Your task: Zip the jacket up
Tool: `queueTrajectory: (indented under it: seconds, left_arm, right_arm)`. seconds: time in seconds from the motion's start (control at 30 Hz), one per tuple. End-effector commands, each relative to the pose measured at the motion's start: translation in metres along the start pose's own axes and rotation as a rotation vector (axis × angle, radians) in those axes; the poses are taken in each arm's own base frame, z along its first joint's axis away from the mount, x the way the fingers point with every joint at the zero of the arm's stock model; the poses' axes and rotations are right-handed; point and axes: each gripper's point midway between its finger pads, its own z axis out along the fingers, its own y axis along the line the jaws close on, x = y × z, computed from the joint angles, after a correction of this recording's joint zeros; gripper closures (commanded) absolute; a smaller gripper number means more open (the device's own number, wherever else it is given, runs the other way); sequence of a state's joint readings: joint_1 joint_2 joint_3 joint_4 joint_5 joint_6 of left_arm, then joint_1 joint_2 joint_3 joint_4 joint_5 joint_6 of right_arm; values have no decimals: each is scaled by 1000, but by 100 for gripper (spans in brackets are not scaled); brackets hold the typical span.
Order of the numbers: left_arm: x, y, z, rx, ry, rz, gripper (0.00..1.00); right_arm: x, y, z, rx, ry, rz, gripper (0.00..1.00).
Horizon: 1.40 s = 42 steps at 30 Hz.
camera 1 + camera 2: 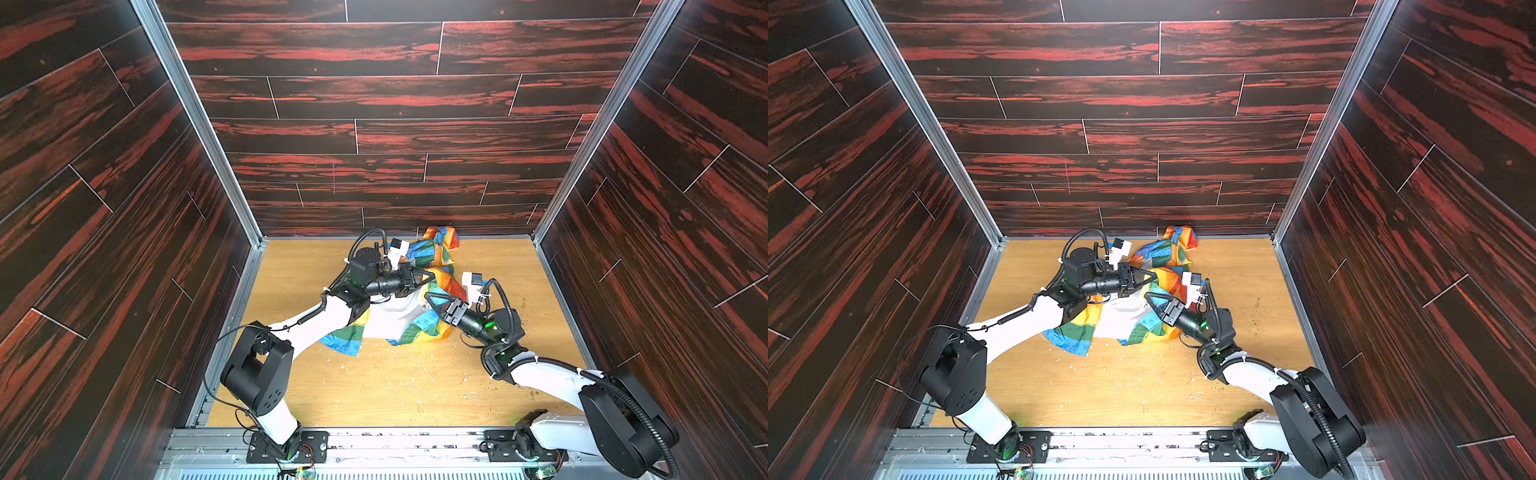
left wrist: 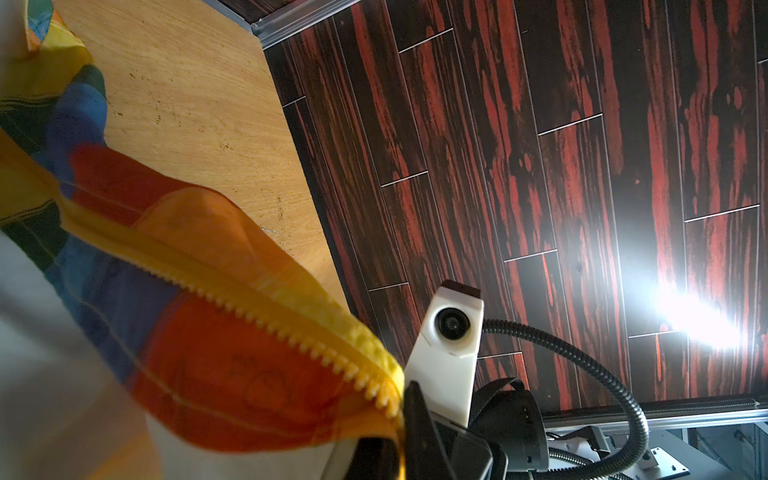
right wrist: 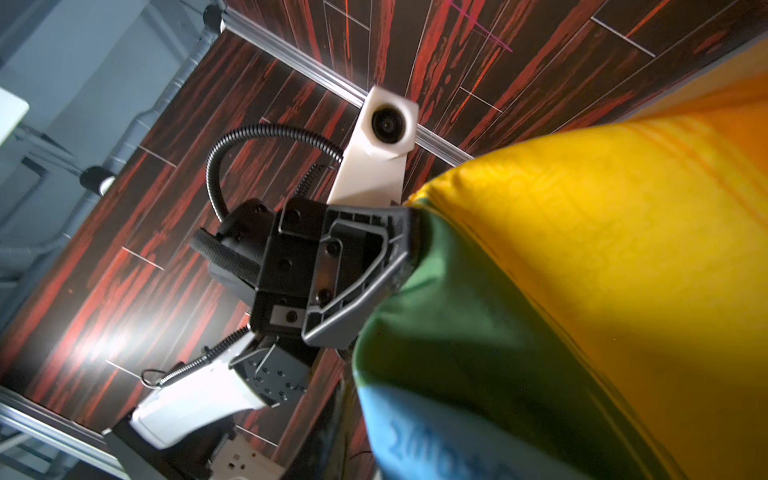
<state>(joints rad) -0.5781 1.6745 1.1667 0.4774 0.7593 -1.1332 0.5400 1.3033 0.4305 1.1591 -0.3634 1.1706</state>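
The jacket (image 1: 395,316) (image 1: 1121,318) lies crumpled mid-table in both top views, its white lining up and its colour blocks around it. My left gripper (image 1: 428,276) (image 1: 1152,276) is shut on the jacket's yellow zipper (image 2: 270,316) edge, and the teeth run straight into the closed jaws (image 2: 399,440). My right gripper (image 1: 428,296) (image 1: 1147,296) sits just in front of it, partly open at a fold of the jacket. Green and blue jacket cloth (image 3: 457,374) stretches taut from the left gripper (image 3: 409,218) and hides the right jaws in the right wrist view.
The wooden tabletop (image 1: 415,386) carries scattered pale crumbs (image 1: 399,357). Dark red plank walls (image 1: 374,137) close in the back and both sides. One jacket end is bunched against the back wall (image 1: 440,239). A metal rail (image 1: 395,444) runs along the front edge.
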Motion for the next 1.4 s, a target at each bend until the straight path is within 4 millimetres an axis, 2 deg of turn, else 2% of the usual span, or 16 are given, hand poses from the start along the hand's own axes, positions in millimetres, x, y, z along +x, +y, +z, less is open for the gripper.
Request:
queueTrajectory:
  seconds: [0.0,0.13,0.27,0.77,1.07,1.23,1.27,1.37]
  left_arm:
    - [1,-30,-8,50,-2,55,100]
    - [0,-30,-8,48,-4,56,100]
    - [0,-29,-8,47,-2,55,100]
    - [-1,-28,-8,41,-4,60,100]
    - [-1,-25,-7,35,-5,54,100]
    - [-1,-25,-7,32,-5,50,100]
    - [-1,-24,-8,30,-5,48,97]
    - [-5,-24,-16,12,-25,46,72]
  right_arm:
    - [-4,4,-4,-22,-21,-11,63]
    - [-4,3,-4,-20,-14,-9,73]
    - [-3,1,-6,-18,-12,-4,79]
    - [1,-4,-13,-9,-5,7,79]
    - [4,-1,-11,-23,17,-6,90]
    - [5,3,-9,-41,34,-21,99]
    - [5,4,-9,-43,34,-24,100]
    - [2,3,-8,-35,38,-30,100]
